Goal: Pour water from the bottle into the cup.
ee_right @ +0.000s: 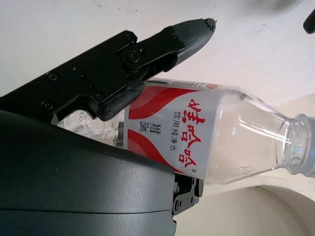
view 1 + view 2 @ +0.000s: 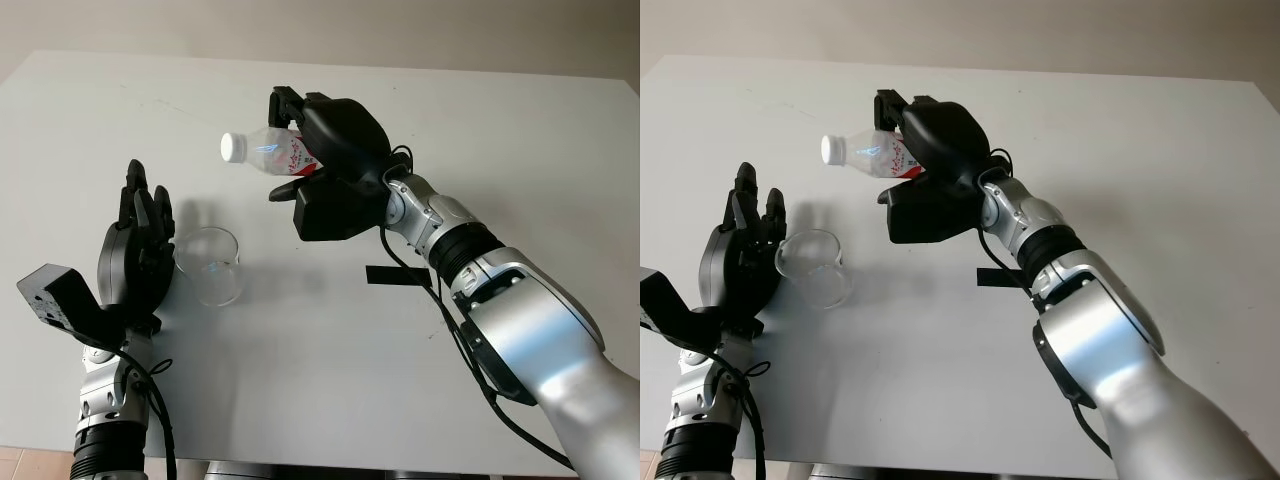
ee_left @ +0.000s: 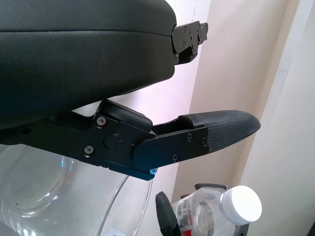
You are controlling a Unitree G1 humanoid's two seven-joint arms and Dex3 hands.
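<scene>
Right hand is squeezing the thin, probably crushable bottle around its label, capped, near the glassy cup beside the open left hand.

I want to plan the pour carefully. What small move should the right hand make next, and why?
Probably carry the bottle a little further toward the cup. The right hand holds it tipped on its side above the table, its white cap still on, not yet clearly over the cup's rim. The left hand is beside the cup.
</scene>
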